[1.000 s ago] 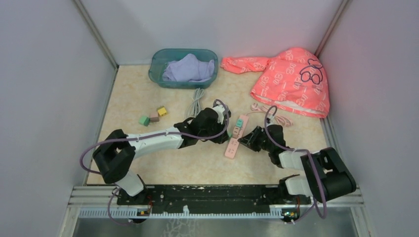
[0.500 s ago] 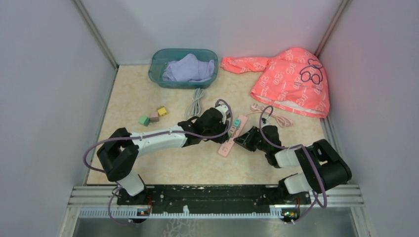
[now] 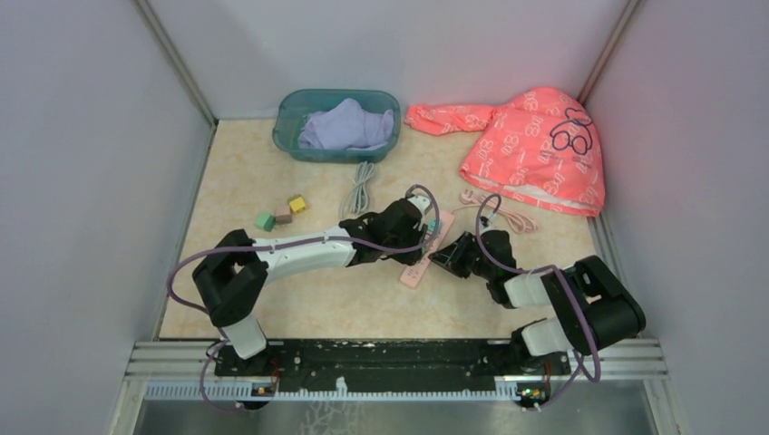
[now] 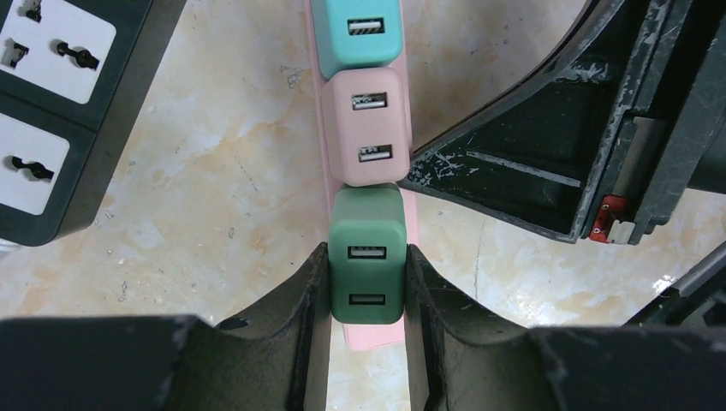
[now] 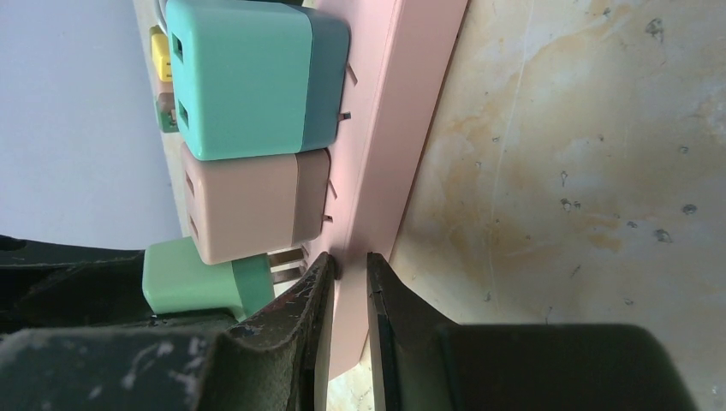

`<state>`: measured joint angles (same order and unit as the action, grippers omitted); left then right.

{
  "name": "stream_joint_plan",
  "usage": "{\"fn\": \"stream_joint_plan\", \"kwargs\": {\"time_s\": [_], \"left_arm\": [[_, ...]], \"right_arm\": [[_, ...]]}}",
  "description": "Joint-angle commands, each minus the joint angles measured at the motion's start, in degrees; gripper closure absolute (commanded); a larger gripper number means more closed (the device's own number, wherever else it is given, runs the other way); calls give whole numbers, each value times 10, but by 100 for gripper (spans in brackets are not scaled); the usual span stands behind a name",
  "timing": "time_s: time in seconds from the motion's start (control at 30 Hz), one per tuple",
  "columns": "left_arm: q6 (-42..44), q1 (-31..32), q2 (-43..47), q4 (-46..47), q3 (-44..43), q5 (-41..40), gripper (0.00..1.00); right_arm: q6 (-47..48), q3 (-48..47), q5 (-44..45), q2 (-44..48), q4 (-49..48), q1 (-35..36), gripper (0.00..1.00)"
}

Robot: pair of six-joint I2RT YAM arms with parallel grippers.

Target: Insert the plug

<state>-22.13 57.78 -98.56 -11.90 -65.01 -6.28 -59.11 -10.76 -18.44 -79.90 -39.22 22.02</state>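
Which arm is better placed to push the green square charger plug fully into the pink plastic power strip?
Left. The left gripper grips the green square charger plug, its metal prongs half exposed over the pink plastic power strip; the right gripper only clamps that strip's edge.

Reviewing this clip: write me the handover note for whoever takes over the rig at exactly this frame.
Left gripper: shut on the green plug, holding it at the socket next to the pink plug on the pink power strip.
Right gripper: shut on the strip's edge, steadying it.
Teal plug and pink plug sit in the strip beside the green one.
Done: plug grasped and lined up.
Not done: its prongs are exposed; the right finger hides whether their tips are in the slots.
Left: press the plug fully home, then release both grippers.
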Motion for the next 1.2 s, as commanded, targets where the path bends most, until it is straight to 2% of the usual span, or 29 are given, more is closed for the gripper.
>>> {"fn": "stream_joint_plan", "kwargs": {"time_s": [0.0,0.33,1.17], "left_arm": [[13,6,-13,-21,-34,-20,100],[8,20,-32,-83,-73,-38,100],[4,43,-79,-117,-94,-73,100]], "right_arm": [[14,-7,4,9,1,8,81],[19,-7,0,11,-1,8,80],[24,-8,-5,10,-1,9,80]]}}
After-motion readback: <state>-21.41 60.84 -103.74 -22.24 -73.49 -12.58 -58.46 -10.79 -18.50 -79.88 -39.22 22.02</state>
